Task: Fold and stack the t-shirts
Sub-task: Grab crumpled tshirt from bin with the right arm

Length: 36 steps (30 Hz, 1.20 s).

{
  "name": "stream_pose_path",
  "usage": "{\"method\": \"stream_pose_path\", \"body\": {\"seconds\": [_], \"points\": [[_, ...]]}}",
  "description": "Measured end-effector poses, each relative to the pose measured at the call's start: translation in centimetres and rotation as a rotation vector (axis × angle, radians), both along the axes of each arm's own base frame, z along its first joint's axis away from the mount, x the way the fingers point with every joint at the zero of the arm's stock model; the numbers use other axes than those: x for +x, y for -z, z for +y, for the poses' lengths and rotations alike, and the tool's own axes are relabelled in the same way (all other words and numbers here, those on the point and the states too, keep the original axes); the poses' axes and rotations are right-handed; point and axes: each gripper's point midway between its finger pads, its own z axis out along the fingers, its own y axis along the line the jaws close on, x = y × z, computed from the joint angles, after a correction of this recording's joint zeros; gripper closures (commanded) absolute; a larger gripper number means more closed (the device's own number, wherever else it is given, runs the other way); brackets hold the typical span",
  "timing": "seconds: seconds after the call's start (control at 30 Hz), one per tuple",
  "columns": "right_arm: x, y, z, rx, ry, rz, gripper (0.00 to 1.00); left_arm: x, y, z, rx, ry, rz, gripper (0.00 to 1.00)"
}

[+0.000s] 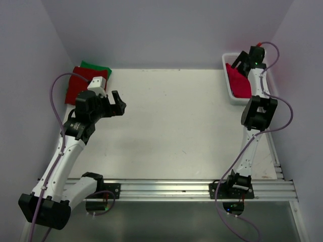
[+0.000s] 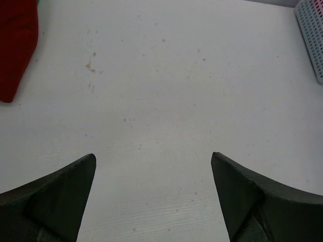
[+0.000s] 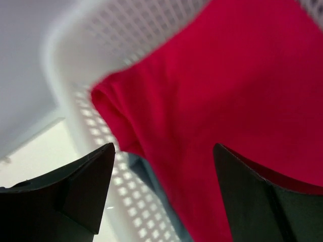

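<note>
Inside the basket [image 1: 226,75] we see the crimson-pink t-shirt [image 1: 238,80], right tool [image 3: 164,151] spread apart just above; far left of the basket, left tool [image 2: 154,159] apart near the red t-shirt [image 1: 75,89] and green t-shirt [image 1: 96,67]

The left gripper [image 2: 153,155] holds its fingers [image 2: 55,201] wide apart over the white table [image 2: 161,91], with a dark red t-shirt [image 2: 17,45] on the left and a white basket [image 2: 310,35] at the top right.
</note>
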Motion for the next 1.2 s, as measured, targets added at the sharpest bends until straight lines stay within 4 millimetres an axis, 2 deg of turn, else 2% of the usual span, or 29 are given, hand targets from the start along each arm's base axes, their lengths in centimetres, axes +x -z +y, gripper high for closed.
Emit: {"method": "stream_pose_path", "body": {"seconds": [0.03, 0.07, 0.13, 0.17, 0.27, 0.37, 0.4, 0.43, 0.67, 0.73, 0.83, 0.9, 1.03, 1.13, 1.2], "points": [[-1.0, 3.0, 0.0, 0.011, 0.006, 0.069, 0.19, -0.1, 0.0, 0.0, 0.0, 0.0, -0.001, 0.0], [-1.5, 4.4, 0.0, 0.015, 0.012, 0.104, 0.19, -0.1, -0.1, 0.0, 0.0, 0.0, -0.004, 0.0], [-2.9, 8.6, 0.0, 0.025, 0.023, 0.208, 0.19, -0.2, -0.2, 0.1, 0.0, -0.003, -0.009, 0.0], [-3.1, 9.5, -0.4, 0.015, 0.032, 0.226, 0.2, -0.3, -0.3, 0.1, 0.0, -0.003, -0.011, 0.0], [-2.8, 8.7, -0.5, -0.005, 0.031, 0.215, 0.23, -0.3, -0.3, 0.1, -0.001, -0.004, -0.013, 0.0], [-3.2, 8.8, -0.6, -0.03, 0.024, 0.237, 0.62, -0.3, -0.2, 0.1, -0.007, -0.006, -0.009, 0.0], [-3.4, 9.0, -0.6, -0.037, 0.021, 0.249, 0.97, -0.4, -0.2, 0.0, -0.01, -0.003, -0.007, 0.0], [-3.6, 9.1, -0.6, -0.041, 0.015, 0.256, 1.0, -0.4, -0.2, 0.0, -0.011, -0.001, -0.007, 0.0], [-3.9, 9.6, -0.1, -0.022, -0.003, 0.249, 1.0, -0.4, -0.2, -0.2, -0.016, 0.007, -0.007, 0.0], [-4.4, 9.2, 0.4, -0.019, -0.016, 0.229, 1.0, -0.5, -0.3, -0.2, -0.017, 0.008, -0.009, 0.0], [-5.5, 7.3, 1.3, -0.023, -0.043, 0.183, 1.0, -0.6, -0.4, -0.3, -0.02, 0.012, -0.013, 0.0], [-6.4, 4.6, 2.2, -0.037, -0.062, 0.135, 1.0, -0.6, -0.3, -0.3, -0.023, 0.016, -0.015, 0.0], [-8.0, -3.4, 4.9, -0.071, -0.119, -0.022, 1.0, -0.8, 0.2, -0.6, -0.03, 0.03, -0.008, 0.0], [-9.9, -9.9, 7.2, -0.089, -0.163, -0.161, 1.0, -0.9, 0.6, -0.8, -0.038, 0.036, 0.0, 0.0], [-11.5, -13.3, 9.1, -0.086, -0.21, -0.24, 1.0, -1.0, 0.8, -0.9, -0.046, 0.039, 0.004, 0.0]]}}
